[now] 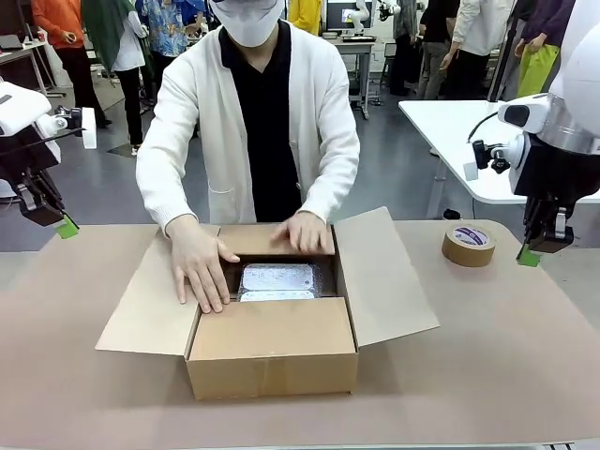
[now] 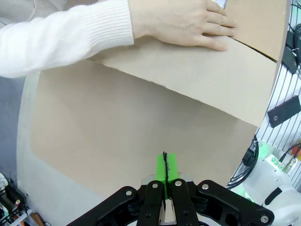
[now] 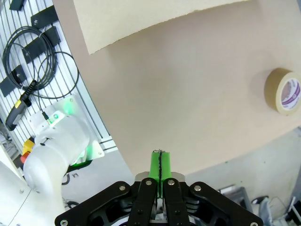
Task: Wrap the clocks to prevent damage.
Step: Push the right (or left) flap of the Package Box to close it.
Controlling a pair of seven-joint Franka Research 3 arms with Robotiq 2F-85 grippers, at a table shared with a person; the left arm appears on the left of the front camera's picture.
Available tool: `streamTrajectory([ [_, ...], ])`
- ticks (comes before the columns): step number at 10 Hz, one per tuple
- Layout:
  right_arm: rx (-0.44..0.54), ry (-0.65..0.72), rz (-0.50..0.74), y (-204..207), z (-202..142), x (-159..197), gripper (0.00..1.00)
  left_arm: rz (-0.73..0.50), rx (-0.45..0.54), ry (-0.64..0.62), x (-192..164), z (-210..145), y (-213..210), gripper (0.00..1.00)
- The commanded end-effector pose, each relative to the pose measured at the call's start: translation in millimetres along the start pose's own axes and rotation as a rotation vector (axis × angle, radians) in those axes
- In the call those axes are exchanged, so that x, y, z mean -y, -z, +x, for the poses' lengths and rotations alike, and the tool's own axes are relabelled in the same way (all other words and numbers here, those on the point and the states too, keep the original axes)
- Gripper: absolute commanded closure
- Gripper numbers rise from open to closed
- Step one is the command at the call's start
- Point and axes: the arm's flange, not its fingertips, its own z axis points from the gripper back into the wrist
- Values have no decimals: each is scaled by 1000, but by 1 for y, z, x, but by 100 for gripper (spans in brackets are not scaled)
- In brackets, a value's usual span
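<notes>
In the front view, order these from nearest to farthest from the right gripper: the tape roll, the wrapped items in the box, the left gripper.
From the right gripper:
1. Tape roll, close beside it.
2. Wrapped items, inside the box, at the middle.
3. Left gripper, at the opposite side.

contents (image 1: 277, 281): silvery wrapped shapes, partly under a flap (image 1: 258, 240) and a hand (image 1: 305, 232); what they are cannot be told.
tape (image 3: 283, 90): ahead and right of the right gripper (image 3: 160, 162), cut by the edge; print too small to read.
box (image 2: 197, 75): ahead of the left gripper (image 2: 164, 167), cut by the top edge.
other hand (image 2: 181, 21): on the box, cut by the top edge.
</notes>
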Motion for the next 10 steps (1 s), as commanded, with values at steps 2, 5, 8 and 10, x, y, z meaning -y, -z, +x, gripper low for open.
streamTrajectory([
  [2,4,4,-2,0,-1,0,99,5,1,1,-1,0,0,100],
  [5,4,4,-2,0,-1,0,99,5,1,1,-1,0,0,100],
  [8,4,4,-2,0,-1,0,99,5,1,1,-1,0,0,100],
  [10,4,4,-2,0,-1,0,99,5,1,1,-1,0,0,100],
])
